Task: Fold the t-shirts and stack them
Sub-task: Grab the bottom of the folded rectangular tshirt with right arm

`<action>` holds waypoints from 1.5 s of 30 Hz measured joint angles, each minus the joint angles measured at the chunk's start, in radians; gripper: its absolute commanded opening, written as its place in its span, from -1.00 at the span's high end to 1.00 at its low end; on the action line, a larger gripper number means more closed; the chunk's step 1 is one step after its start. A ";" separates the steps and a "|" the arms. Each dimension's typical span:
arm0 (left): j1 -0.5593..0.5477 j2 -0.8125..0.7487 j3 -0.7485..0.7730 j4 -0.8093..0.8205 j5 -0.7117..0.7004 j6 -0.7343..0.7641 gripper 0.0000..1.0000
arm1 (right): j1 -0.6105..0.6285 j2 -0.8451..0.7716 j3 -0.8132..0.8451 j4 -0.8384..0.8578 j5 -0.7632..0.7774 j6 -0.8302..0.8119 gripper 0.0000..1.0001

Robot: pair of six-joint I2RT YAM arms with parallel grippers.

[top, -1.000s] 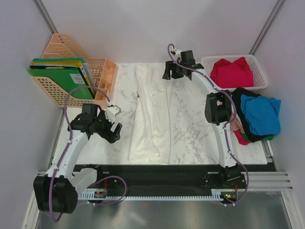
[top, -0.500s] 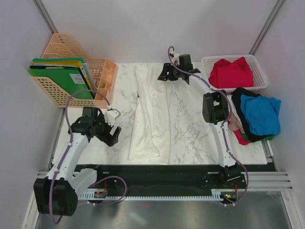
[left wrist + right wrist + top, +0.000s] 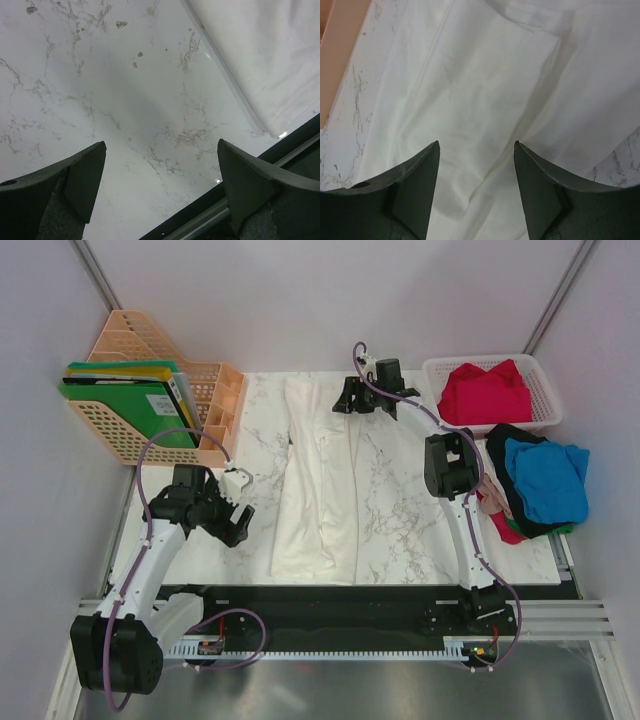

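A large white t-shirt (image 3: 315, 480) lies on the marble table (image 3: 400, 500), folded lengthwise into a long strip running from far to near. My right gripper (image 3: 348, 397) hovers over its far end; in the right wrist view the gripper (image 3: 476, 145) is open, with creased white cloth (image 3: 485, 75) below and nothing pinched. My left gripper (image 3: 236, 512) is open over bare marble left of the shirt's near end; in the left wrist view the gripper (image 3: 161, 165) is empty, with the shirt's corner (image 3: 265, 60) at upper right. A red t-shirt (image 3: 487, 390) lies in the basket. A blue t-shirt (image 3: 545, 480) tops a black one (image 3: 503, 440).
A white mesh basket (image 3: 545, 405) stands at the far right. A peach file rack (image 3: 205, 405) with green folders (image 3: 125, 400) stands at the far left. The pile of shirts overhangs the table's right edge. A black rail (image 3: 350, 600) runs along the near edge.
My right gripper has moved left, from beside the white shirt's far end to over it, its jaws narrowing slightly. The left gripper has drifted a little toward the near edge.
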 measured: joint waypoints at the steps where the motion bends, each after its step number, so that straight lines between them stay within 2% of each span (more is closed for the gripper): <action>1: 0.000 0.000 0.000 -0.002 0.000 0.000 -0.99 | 0.000 0.000 -0.002 0.002 0.000 0.000 -0.33; 3: 0.000 -0.001 0.000 -0.005 -0.001 0.000 -0.98 | 0.000 0.001 -0.005 0.007 0.000 -0.002 -0.22; 13: 0.000 -0.001 0.000 -0.022 -0.017 0.000 -0.98 | -0.001 0.019 -0.013 0.028 -0.008 -0.008 -0.17; 16: 0.000 -0.001 0.000 -0.024 -0.018 0.000 -0.99 | -0.001 0.020 -0.016 0.031 -0.008 -0.015 0.12; 17: 0.000 -0.001 0.000 -0.024 -0.019 0.000 -0.98 | -0.001 0.021 -0.018 0.033 -0.008 -0.021 0.47; 18: 0.000 -0.001 0.000 -0.024 -0.019 0.000 -0.99 | -0.001 0.022 -0.018 0.035 -0.010 -0.027 0.61; 22: 0.000 -0.001 0.000 -0.024 -0.024 0.000 -0.99 | -0.001 0.036 -0.019 0.037 -0.021 -0.028 0.72; 25: 0.000 -0.001 0.000 -0.024 -0.024 0.000 -0.99 | -0.002 0.041 -0.019 0.043 -0.031 -0.033 0.88; 26: 0.000 -0.001 0.000 -0.024 -0.024 0.000 -0.98 | -0.002 0.041 -0.021 0.047 -0.033 -0.037 1.00; 32: 0.000 0.004 0.000 -0.026 -0.023 0.000 -0.99 | -0.002 0.023 -0.076 0.105 -0.046 -0.054 1.00; 45: 0.000 0.012 0.000 -0.027 -0.023 -0.001 -0.98 | -0.001 -0.021 -0.124 0.104 -0.045 -0.073 1.00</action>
